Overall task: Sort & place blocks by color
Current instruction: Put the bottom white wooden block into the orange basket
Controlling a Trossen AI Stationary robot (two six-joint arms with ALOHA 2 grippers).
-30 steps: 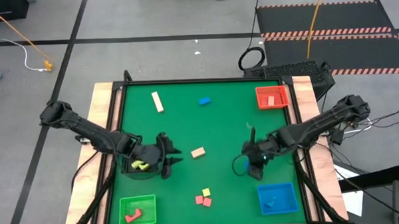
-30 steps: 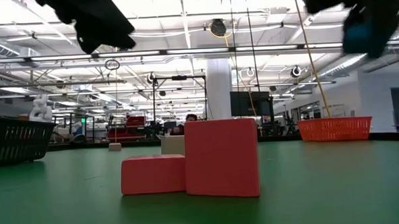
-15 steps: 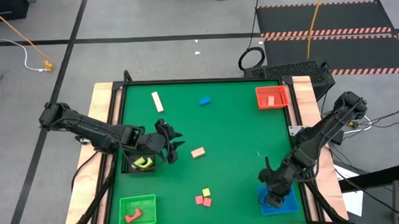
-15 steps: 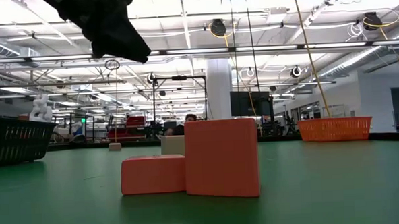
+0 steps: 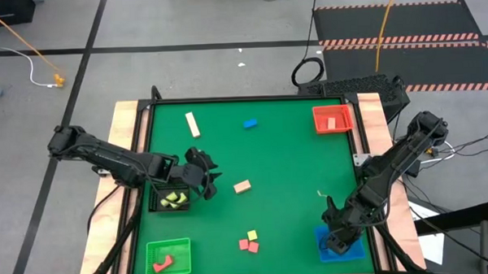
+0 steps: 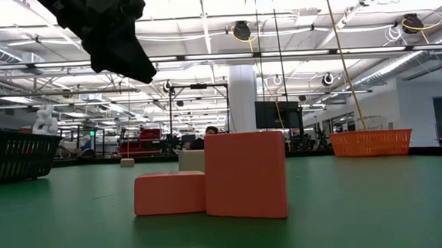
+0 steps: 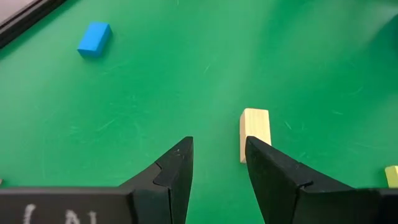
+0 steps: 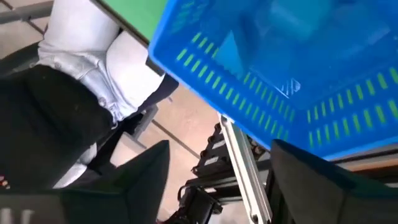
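Loose blocks lie on the green table: a tan bar (image 5: 193,124), a blue block (image 5: 250,124), a tan block (image 5: 242,186), a yellow one (image 5: 252,234) and two red ones (image 5: 248,246). My left gripper (image 5: 210,180) hovers open beside the black bin (image 5: 169,198). Nothing is between its fingers in the wrist view, where the tan block (image 7: 255,134) lies on the table just beyond one fingertip. My right gripper (image 5: 336,244) stands open over the blue tray (image 5: 349,245), whose mesh wall (image 8: 261,93) shows in its wrist view. Something blue lies blurred inside the tray.
A red tray (image 5: 333,119) with a tan block stands at the far right, and a green tray (image 5: 168,257) with red blocks at the near left. The black bin holds yellow blocks. A person's pale and dark clothing (image 8: 81,68) shows just past the table's near right corner.
My right gripper has swung from the table's middle right toward the near edge, carrying a blue thing, and now stands over the blue tray. My left gripper has moved from over the black bin a little toward the far edge and the tan block.
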